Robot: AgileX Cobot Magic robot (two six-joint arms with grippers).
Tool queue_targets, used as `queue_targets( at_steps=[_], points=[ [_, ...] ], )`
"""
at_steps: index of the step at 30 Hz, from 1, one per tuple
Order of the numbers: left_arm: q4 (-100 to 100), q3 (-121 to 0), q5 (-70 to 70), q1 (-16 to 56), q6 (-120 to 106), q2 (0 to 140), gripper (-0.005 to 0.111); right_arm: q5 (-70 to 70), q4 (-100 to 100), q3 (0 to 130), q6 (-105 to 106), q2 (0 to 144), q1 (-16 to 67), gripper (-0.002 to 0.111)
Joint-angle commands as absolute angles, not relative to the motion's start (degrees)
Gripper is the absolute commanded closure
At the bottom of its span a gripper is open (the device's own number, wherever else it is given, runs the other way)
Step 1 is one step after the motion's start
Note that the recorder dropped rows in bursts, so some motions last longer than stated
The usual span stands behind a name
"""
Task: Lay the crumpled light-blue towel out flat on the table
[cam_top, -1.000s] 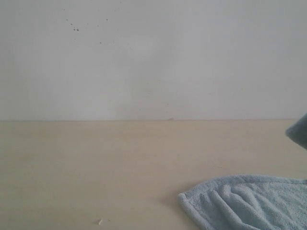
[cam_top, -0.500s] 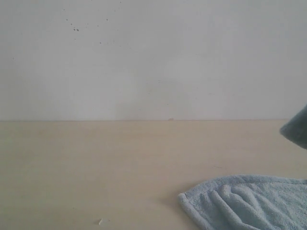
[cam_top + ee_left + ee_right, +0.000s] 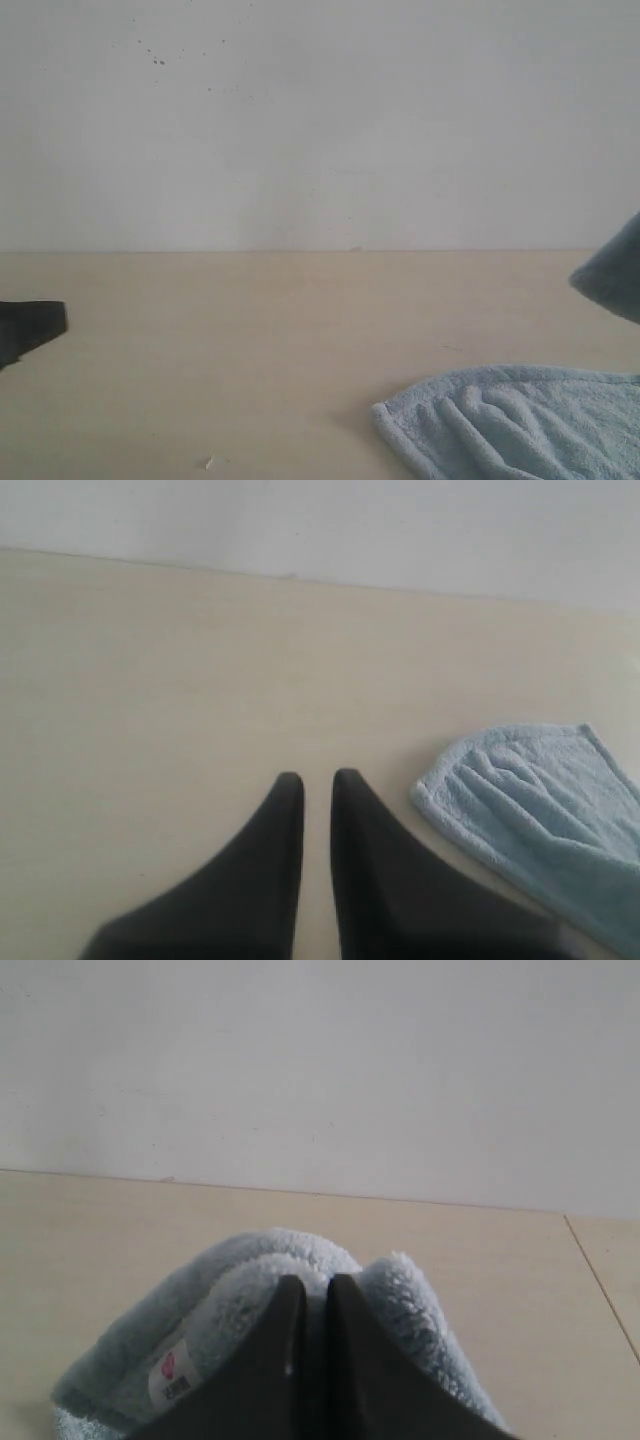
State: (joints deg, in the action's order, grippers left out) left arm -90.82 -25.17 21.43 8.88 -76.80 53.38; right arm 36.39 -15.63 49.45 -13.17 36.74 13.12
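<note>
The white wall (image 3: 320, 120) rises beyond both pincers, behind the far edge of the table. The pale beige table (image 3: 250, 350) stretches wide beneath them, and most of it is bare.

The light-blue towel (image 3: 510, 420) is in two visible parts. Its rumpled main part lies on the table ahead of the left pincer (image 3: 317, 780) and off to that pincer's right, apart from its fingertips, with a hemmed, rounded edge turned toward it. Another part hangs clear of the table at the exterior view's right edge, and there the right pincer (image 3: 312, 1285) has it. Its two dark fingers are clenched together on a thick fold of the terry cloth, which bulges around the tips.

The left pincer hovers over bare tabletop, its fingers drawn in to a thin slit with nothing between them.

A small white label (image 3: 172, 1375) with a red mark sits on the gripped fold, just beside the right pincer's fingers.

A tiny pale fleck (image 3: 208, 462) lies on the table between the left pincer and the towel's resting part.
</note>
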Motion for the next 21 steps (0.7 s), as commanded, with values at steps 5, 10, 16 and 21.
queue_targets(
  at_steps=[5, 10, 16, 21],
  points=[
    [-99.95, -33.39, 22.06, 20.93, -93.02, 74.76, 0.097, 35.02, -15.49, 49.24, -12.75, 36.62, 13.34, 0.106],
    [-99.95, -40.42, 21.96, 27.24, -93.91, 85.44, 0.097, 35.01, -15.49, 49.24, -10.77, 36.62, 13.34, 0.106],
    [-94.44, -49.96, 21.96, 33.89, -84.81, 96.93, 0.097, 35.01, -17.42, 49.24, -9.94, 36.62, 13.23, 0.106],
    [-90.10, -55.02, 21.96, 35.86, -80.18, 104.07, 0.097, 43.06, -44.84, 49.24, -24.92, 36.62, 13.23, 0.106]
  ],
)
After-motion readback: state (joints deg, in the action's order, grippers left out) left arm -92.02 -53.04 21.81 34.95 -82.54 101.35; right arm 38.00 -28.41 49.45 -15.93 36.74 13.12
